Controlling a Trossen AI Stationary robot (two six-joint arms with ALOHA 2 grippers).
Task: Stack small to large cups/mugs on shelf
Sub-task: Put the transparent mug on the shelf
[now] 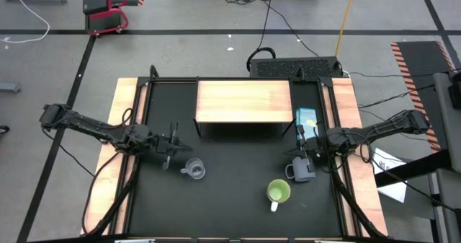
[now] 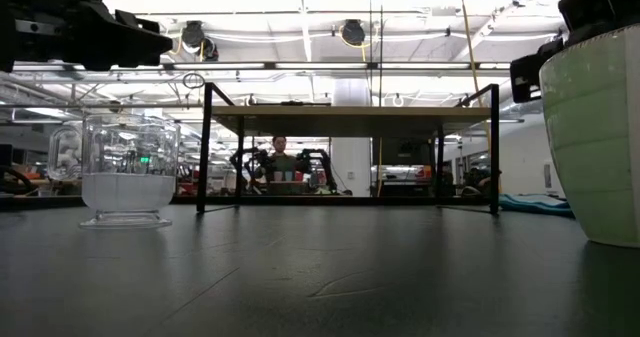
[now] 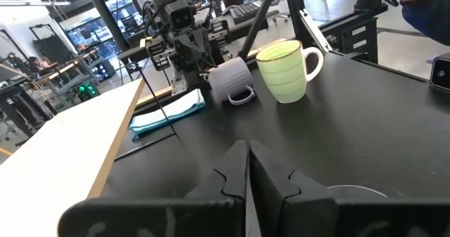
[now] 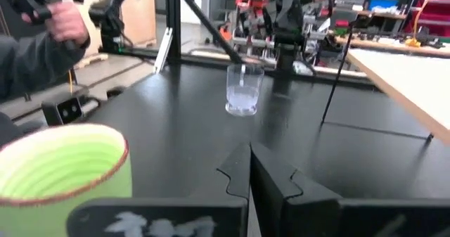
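— Left fingers (image 1: 173, 143)?
— Pressed together, gripping nothing, low over the black counter (image 1: 230, 207). Small clear glass cup (image 1: 193, 169) just ahead and slightly to one side, upright, not touching.

— Right fingers (image 1: 301, 143)?
— Also pinched together, empty. Medium grey-blue handled mug (image 1: 302, 168) lying on its side right beside them; contact impossible to judge from above. Lime-green mug with white handle (image 1: 278, 192) a little farther out from the same fingers, upright, handle toward the counter's front edge.

— Anything between the two sets of fingers?
— Low light-wood shelf on a black frame (image 1: 243, 101), behind both, top bare. Folded light-blue cloth (image 1: 306, 117) at its right end, just behind the right fingers.

— From the left wrist?
— Closed fingertips (image 3: 246, 168) in the foreground; far across, green mug (image 3: 284, 69) touching or nearly touching the tipped grey mug (image 3: 233, 81), with the other arm right behind.

— From the right wrist?
— Fingertips (image 4: 247, 168) shut; green rim close alongside, glass cup (image 4: 243, 89) well ahead near the left arm. Person's hand (image 4: 65, 19) beyond the counter.
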